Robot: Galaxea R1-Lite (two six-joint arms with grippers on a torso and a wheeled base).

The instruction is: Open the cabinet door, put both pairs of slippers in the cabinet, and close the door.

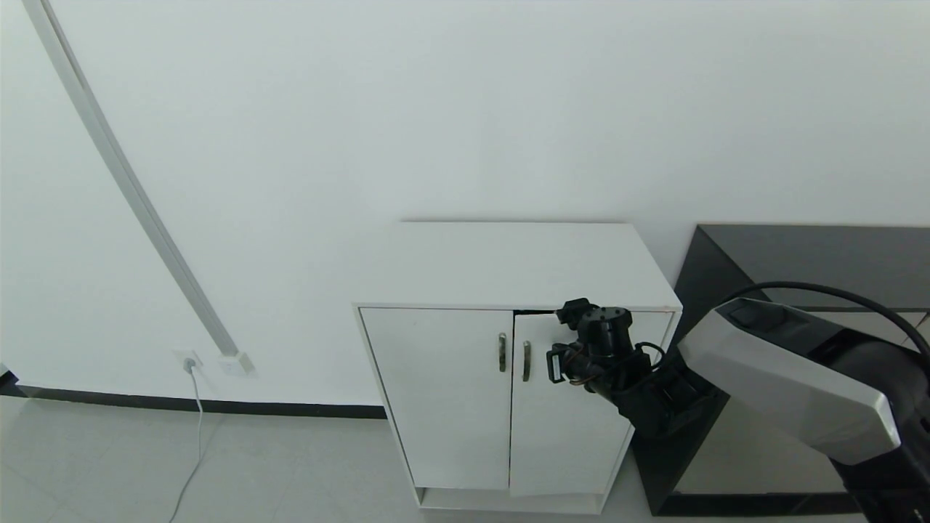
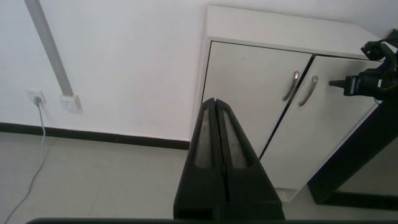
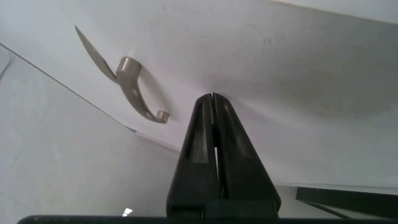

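The right gripper [image 3: 213,98], fingers [image 3: 202,134] pressed together, sits beside the door handle [image 3: 134,87]. Unspread, it could skid off. Left gripper [image 2: 216,102] is likewise pinched.

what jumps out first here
The white two-door cabinet stands against a bare wall. The right gripper sits shut in front of the right door, just beside its handle. A dark gap shows along that door's top.

1 cabinet [image 1: 508,261], 2 doors [image 1: 436,399], 2 handles [image 1: 501,352], 1 wall socket [image 1: 187,359].
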